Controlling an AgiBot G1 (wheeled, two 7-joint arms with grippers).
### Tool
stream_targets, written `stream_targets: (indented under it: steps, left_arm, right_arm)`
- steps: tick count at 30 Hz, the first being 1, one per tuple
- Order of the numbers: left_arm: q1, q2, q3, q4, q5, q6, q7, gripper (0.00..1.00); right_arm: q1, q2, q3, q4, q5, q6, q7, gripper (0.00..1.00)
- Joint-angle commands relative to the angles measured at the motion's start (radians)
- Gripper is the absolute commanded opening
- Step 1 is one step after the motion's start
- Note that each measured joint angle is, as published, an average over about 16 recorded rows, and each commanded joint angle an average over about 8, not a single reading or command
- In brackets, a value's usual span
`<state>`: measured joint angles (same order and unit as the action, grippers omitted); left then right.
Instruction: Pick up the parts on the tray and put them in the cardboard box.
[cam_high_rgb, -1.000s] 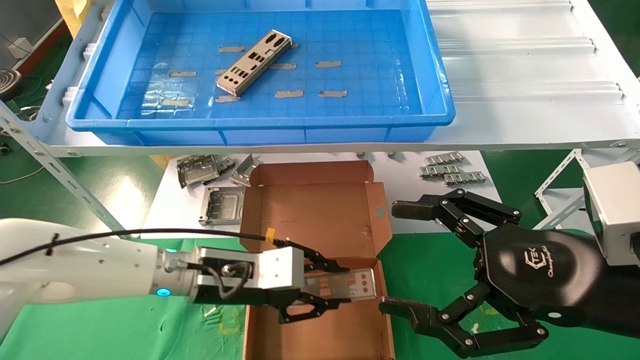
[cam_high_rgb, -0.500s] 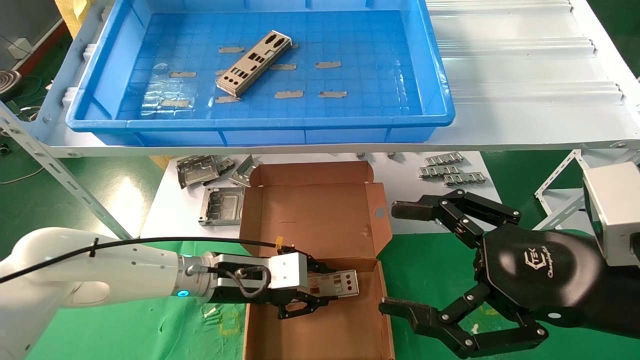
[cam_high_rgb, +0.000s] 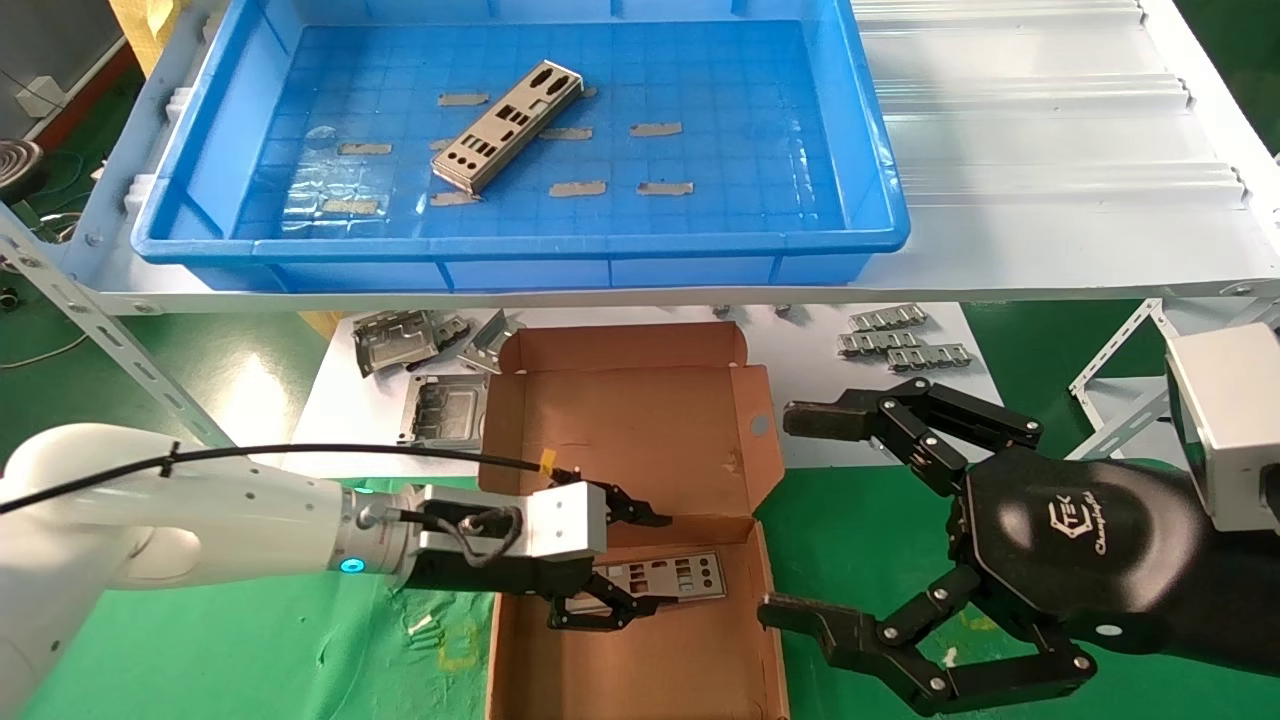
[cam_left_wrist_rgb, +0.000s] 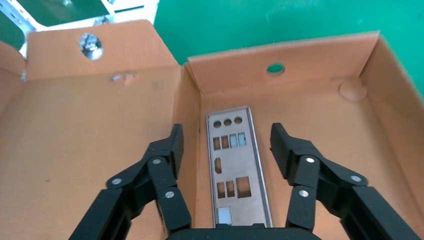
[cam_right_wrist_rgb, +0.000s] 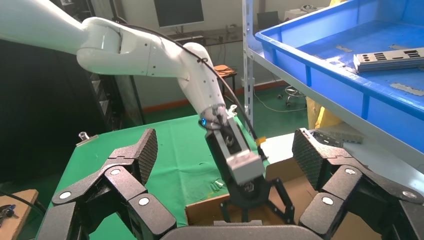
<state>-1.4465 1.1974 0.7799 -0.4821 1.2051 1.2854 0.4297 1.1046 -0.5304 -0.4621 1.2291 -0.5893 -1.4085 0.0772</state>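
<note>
The cardboard box (cam_high_rgb: 640, 560) is the middle of it all. Just right of the box, the right gripper (cam_high_rgb: 800, 520) waits with its fingers wide open. Inside the box, the left gripper (cam_high_rgb: 630, 570) is open too, and one part (cam_left_wrist_rgb: 235, 170) lies flat on the box floor between its fingers, let go. Behind the box, up on the shelf, the tray (cam_high_rgb: 860, 160) has another part (cam_high_rgb: 508, 125) lying in it.

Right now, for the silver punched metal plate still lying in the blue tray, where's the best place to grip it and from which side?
Probably from above, fingers closing across the long edges of the silver punched metal plate near its middle. It lies flat and diagonal on the floor of the blue plastic tray, clear of the walls, and it is narrow, so the open left gripper, now over the cardboard box, could span its width.
</note>
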Motion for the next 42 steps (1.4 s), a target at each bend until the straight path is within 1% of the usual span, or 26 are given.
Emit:
stream_targets:
  steps: [1, 10, 15, 21, 25, 42]
  left_arm:
    - [-0.009, -0.005, -0.005, 0.009, -0.011, 0.024, -0.001, 1.0]
    - [-0.002, -0.079, -0.058, 0.01, -0.145, 0.234, -0.091, 1.0]
    - [0.008, -0.096, -0.075, 0.012, -0.186, 0.287, -0.111, 1.0]
    - [0.007, -0.092, -0.071, 0.008, -0.174, 0.268, -0.105, 1.0]
    - [0.017, -0.104, -0.081, -0.016, -0.176, 0.259, -0.118, 1.0]
    - [0.119, -0.243, -0.202, -0.241, -0.263, 0.247, -0.262, 1.0]
  right_arm:
    - [0.0, 0.0, 0.0, 0.0, 0.0, 0.0, 0.0, 1.0]
    - [0.0, 0.0, 0.0, 0.0, 0.0, 0.0, 0.0, 1.0]
    - [0.0, 0.0, 0.0, 0.0, 0.0, 0.0, 0.0, 1.0]
    - [0.0, 0.0, 0.0, 0.0, 0.0, 0.0, 0.0, 1.0]
    - [0.0, 0.0, 0.0, 0.0, 0.0, 0.0, 0.0, 1.0]
    - [0.0, 0.0, 0.0, 0.0, 0.0, 0.0, 0.0, 1.0]
